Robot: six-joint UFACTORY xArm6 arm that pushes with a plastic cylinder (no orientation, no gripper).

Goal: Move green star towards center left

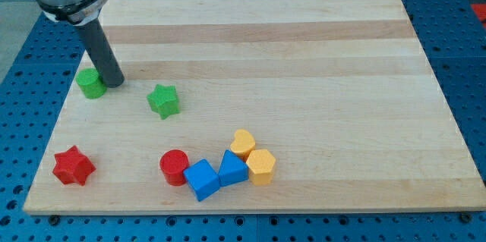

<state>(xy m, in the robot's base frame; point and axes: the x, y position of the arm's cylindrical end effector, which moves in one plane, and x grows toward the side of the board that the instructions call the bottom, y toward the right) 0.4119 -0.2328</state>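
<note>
The green star [164, 100] lies on the wooden board [304, 37] left of the middle. My tip [114, 83] stands to the star's left and slightly higher in the view, with a gap between them. It sits right beside a green round block [91, 83], at that block's right edge; whether they touch I cannot tell. The dark rod rises from the tip towards the view's top left.
A red star [74, 166] lies at the bottom left. A red cylinder [175, 167], a blue cube [201, 179], a blue triangular block [233, 169], a yellow heart-like block [243, 143] and a yellow hexagonal block [260, 165] cluster at the bottom middle.
</note>
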